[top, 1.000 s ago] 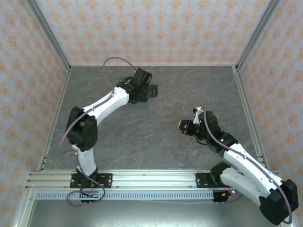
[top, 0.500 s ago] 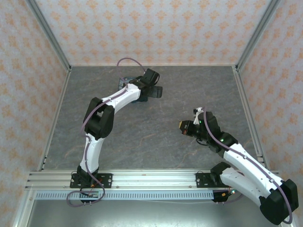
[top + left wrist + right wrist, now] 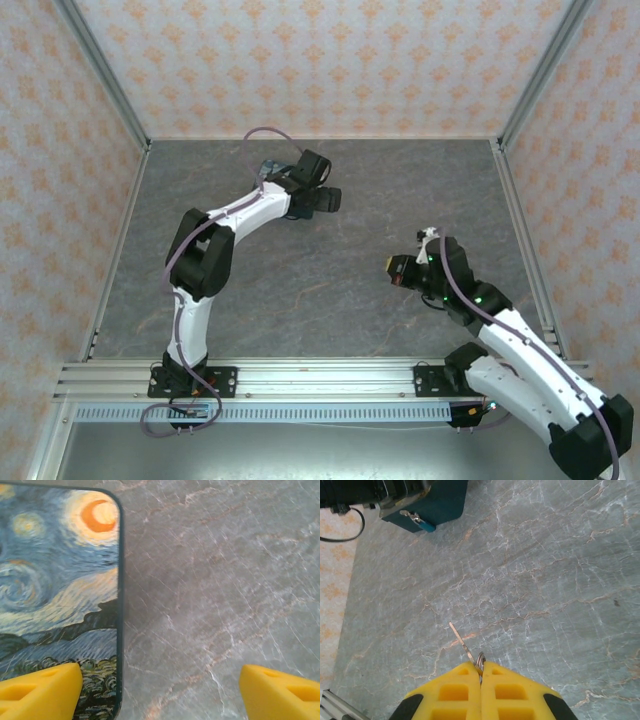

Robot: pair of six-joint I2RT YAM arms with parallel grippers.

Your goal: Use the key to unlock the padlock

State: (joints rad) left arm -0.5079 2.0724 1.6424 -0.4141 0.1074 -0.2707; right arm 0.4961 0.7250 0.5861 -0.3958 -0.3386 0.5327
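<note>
Pinching the key (image 3: 461,641), right claw (image 3: 481,674) closed; left claw (image 3: 160,680) wide at tin (image 3: 55,590) edge (padlock (image 3: 421,525) tiny, blurred).

The left arm's elbow (image 3: 200,250) now stands raised and drawn in toward the middle of the surface (image 3: 330,300), where a second ago it lay low and further left. The left gripper (image 3: 322,199) sits slightly further right. The right gripper (image 3: 393,270), pinching the key (image 3: 461,642), has shifted a touch right and nearer its base.
</note>
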